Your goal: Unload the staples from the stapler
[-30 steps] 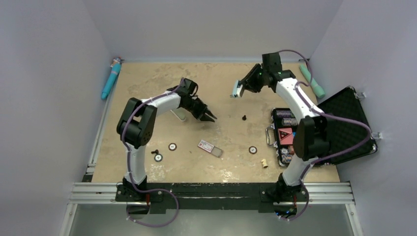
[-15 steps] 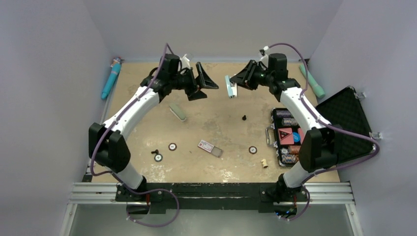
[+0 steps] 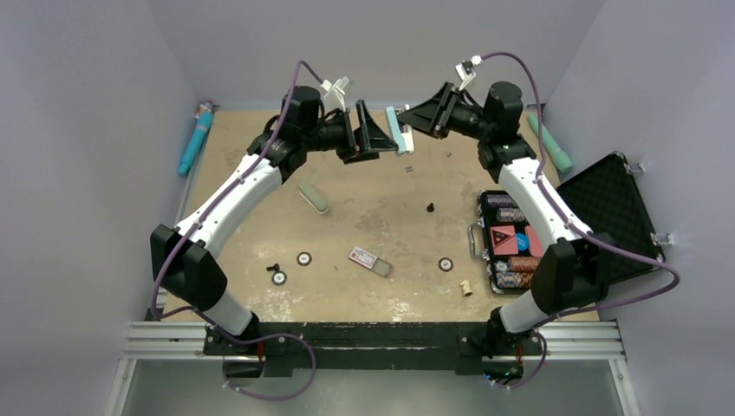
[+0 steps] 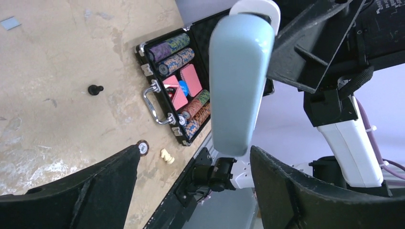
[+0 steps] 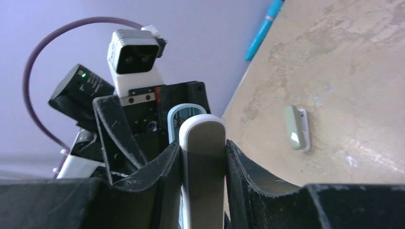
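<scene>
The stapler, pale blue and white, hangs in the air above the far middle of the table, and my right gripper is shut on it. In the right wrist view the fingers press both sides of its body. My left gripper faces it from the left, open. The stapler's rounded end hangs just ahead of the wide gap between the left gripper's jaws, untouched. A small grey piece lies on the table; I cannot tell whether it is the staples.
A grey-green stapler-like thing lies on the table left of centre. A black peg, poker chips, a card and a chess piece lie about. The open chip case sits at the right.
The left gripper rose from the table, opened wide and swung right towards the stapler. The right gripper lifted the stapler and carried it left.
</scene>
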You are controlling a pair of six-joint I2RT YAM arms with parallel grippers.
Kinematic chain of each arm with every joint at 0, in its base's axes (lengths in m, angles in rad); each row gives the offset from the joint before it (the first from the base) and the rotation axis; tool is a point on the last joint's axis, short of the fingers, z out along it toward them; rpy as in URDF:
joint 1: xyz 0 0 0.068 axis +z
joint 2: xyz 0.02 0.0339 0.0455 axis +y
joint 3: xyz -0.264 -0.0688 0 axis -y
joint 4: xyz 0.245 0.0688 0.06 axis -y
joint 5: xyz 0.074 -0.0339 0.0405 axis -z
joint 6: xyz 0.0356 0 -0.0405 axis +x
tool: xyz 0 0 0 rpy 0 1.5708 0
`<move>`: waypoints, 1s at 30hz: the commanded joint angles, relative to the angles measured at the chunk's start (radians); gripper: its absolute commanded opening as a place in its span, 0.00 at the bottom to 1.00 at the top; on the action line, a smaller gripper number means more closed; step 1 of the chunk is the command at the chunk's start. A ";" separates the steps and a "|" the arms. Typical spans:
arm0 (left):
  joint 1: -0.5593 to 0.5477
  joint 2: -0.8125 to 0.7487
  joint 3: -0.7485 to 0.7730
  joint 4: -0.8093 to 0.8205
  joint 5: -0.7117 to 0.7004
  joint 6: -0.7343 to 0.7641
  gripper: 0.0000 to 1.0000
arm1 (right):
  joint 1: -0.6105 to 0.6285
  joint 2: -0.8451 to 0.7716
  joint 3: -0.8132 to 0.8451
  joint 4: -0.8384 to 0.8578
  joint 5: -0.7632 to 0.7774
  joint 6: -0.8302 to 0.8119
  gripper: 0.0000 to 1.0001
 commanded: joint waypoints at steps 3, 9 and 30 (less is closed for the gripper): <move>-0.016 -0.011 0.100 0.104 0.075 0.017 0.84 | 0.027 -0.050 0.046 0.144 -0.079 0.086 0.00; -0.037 -0.003 0.151 0.097 0.089 0.030 0.77 | 0.045 -0.040 0.051 0.161 -0.086 0.100 0.00; -0.043 0.016 0.146 0.095 0.095 -0.045 0.00 | 0.064 -0.059 -0.038 0.445 -0.116 0.274 0.00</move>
